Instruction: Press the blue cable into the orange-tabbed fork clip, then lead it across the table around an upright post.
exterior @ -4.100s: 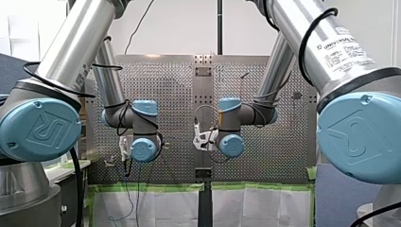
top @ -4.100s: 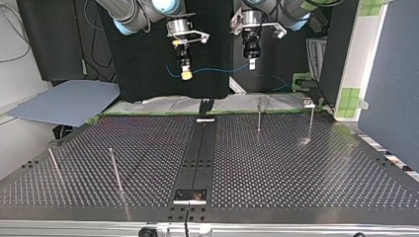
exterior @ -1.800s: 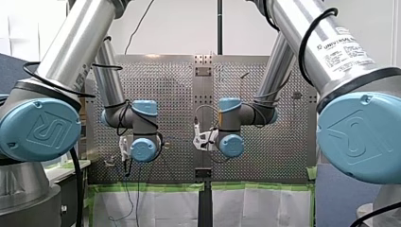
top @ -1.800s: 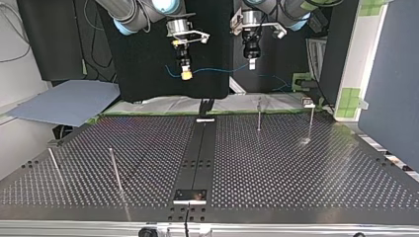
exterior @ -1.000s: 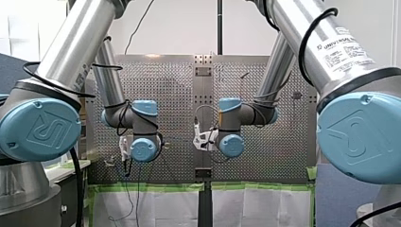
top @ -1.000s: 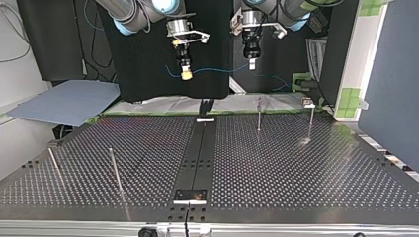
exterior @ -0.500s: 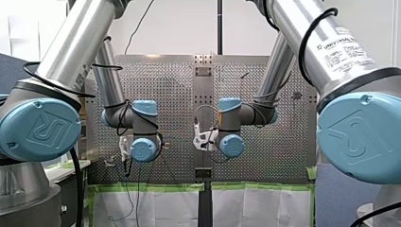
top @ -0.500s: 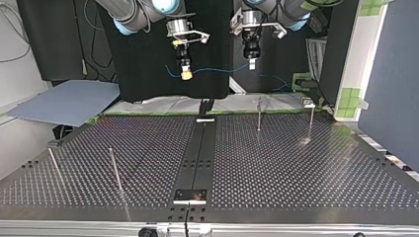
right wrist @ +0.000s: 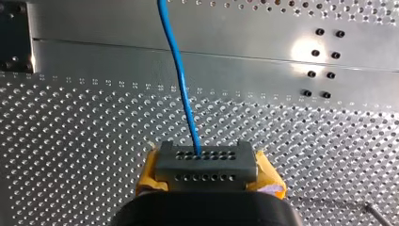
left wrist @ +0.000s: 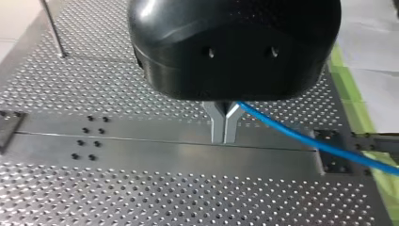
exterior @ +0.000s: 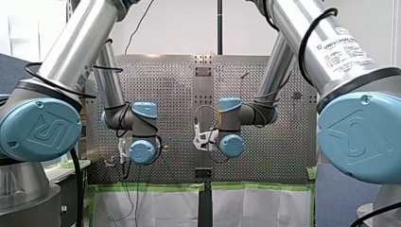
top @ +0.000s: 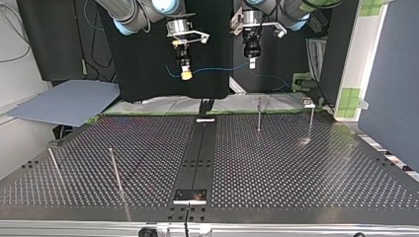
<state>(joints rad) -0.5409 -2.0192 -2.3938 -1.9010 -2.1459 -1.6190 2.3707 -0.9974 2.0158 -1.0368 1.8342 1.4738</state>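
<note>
In the top view, the nearest things are two thin near posts [top: 114,170] in the lower left of the frame. They stand on the perforated tabletop [top: 296,177], and a plain metal strip [top: 197,158] runs up its middle. Further back, in the upper right of the tabletop, stand two far posts, one [top: 259,114] near the strip and one [top: 311,122] toward the side edge. No orange-tabbed fork clip can be made out in any view.

Farthest back, both arms hang raised clear of the tabletop with the blue cable [top: 217,69] strung between them. Its long axis runs almost level across the frame. The right arm's fingers [top: 186,74], yellow-tipped, are left of centre near the top, and the left arm's fingers [top: 252,63] are right of centre. A loose tail of cable trails beyond each.

In the left wrist view, the metal fingers [left wrist: 219,125] are pinched shut on the cable [left wrist: 301,140], which leaves them sideways above the strip. In the right wrist view, the fingers [right wrist: 188,165] are clamped on the cable [right wrist: 178,66], which runs straight ahead of them.

Nothing is seated or routed yet, so the held span probably has to come down to the tabletop. The left arm looks nearer the far posts, and the right arm is on the side of the near ones. Which arm should lead depends on the clip, whose place is not shown.
</note>
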